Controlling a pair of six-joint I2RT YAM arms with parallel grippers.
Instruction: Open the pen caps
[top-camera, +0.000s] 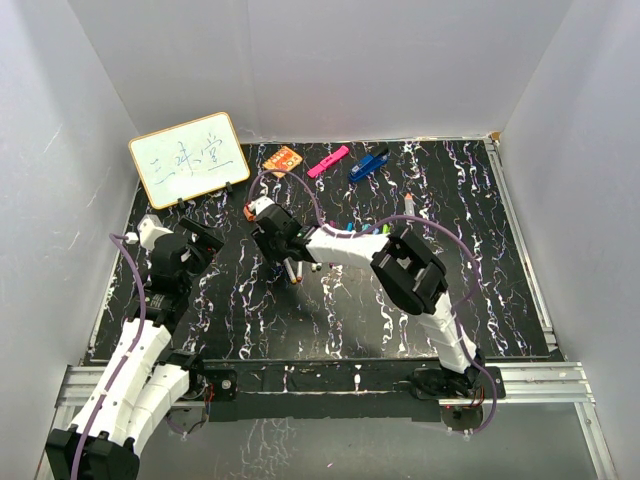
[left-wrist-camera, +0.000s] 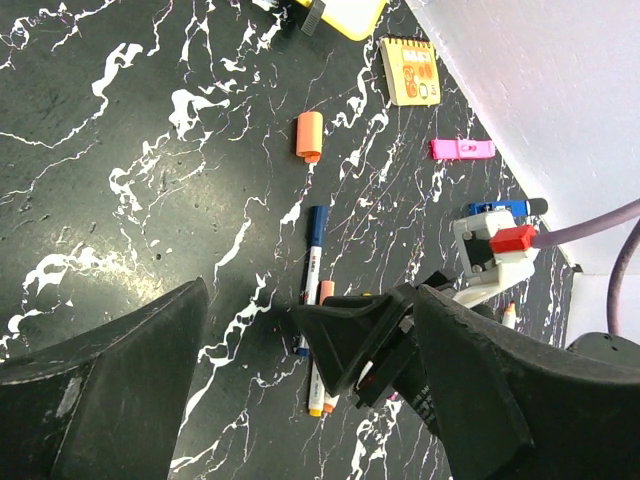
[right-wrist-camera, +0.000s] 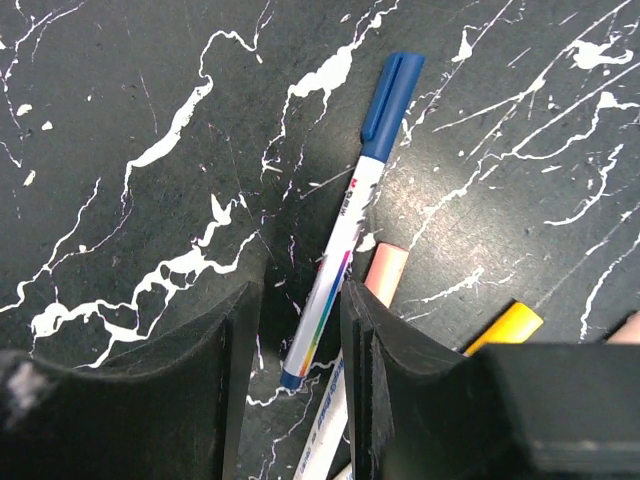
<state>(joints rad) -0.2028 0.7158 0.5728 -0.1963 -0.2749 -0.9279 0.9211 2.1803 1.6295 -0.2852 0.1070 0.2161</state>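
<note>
My right gripper (right-wrist-camera: 298, 385) is low over the table with its jaws a little apart around the tail of a thin white pen (right-wrist-camera: 335, 260) with a blue cap (right-wrist-camera: 393, 92); a gap shows on the left side. A pink cap (right-wrist-camera: 385, 268) and a yellow cap (right-wrist-camera: 506, 328) lie just right of it. In the top view the right gripper (top-camera: 288, 258) is over this pen cluster. My left gripper (left-wrist-camera: 310, 300) is wide open and empty, hovering left of the right gripper (top-camera: 203, 243). A loose orange cap (left-wrist-camera: 308, 136) lies farther out.
A small whiteboard (top-camera: 188, 157) stands at the back left. An orange notepad (top-camera: 283, 160), a pink highlighter (top-camera: 328, 161) and a blue clip tool (top-camera: 368, 165) lie along the back. More pens lie behind the right arm (top-camera: 408, 206). White walls enclose the table.
</note>
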